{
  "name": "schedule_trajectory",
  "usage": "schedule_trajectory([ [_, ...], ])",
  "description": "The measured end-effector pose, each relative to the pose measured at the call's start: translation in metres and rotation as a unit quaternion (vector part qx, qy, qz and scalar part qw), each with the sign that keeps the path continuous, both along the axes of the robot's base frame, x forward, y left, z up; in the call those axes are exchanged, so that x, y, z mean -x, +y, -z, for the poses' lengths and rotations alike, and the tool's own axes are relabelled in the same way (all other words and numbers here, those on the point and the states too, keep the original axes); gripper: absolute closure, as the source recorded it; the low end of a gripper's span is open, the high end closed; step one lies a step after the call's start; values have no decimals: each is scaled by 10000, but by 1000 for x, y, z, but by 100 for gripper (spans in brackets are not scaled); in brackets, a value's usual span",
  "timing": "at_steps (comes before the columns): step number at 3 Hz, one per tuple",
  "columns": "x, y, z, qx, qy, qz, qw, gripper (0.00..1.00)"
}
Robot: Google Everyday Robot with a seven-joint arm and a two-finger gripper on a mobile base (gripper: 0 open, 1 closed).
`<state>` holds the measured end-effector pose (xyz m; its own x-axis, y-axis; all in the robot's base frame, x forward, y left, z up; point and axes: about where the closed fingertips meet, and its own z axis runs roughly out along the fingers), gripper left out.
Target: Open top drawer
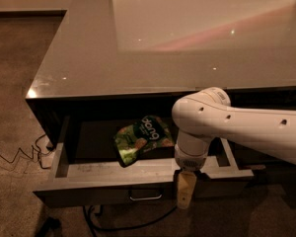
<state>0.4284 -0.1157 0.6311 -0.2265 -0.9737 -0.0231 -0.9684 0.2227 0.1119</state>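
Observation:
The top drawer (108,173) stands pulled out from under the glossy grey cabinet top (163,38). Its dark front carries a small metal pull handle (145,196) at the centre. Its grey inside walls and floor show. A green snack bag (143,139) lies inside, toward the back middle. My white arm comes in from the right and bends down over the drawer's front edge. My gripper (185,190) points down just in front of the drawer front, right of the handle and apart from it.
A black cable (19,158) trails on the brown carpet at the left of the cabinet. More cable (113,226) loops on the floor below the drawer front. The cabinet's left edge (34,95) ends beside open carpet.

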Motion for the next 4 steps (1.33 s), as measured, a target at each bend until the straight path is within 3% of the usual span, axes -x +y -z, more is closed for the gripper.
schedule_trajectory([
  [1,-3,-3,-3,-184,-76,-62,9998,0],
  [3,-17,-26,-57,-748,-794,-190,9939,0],
  [4,-28,-33,-73,-905,-1023,-172,9905,19],
])
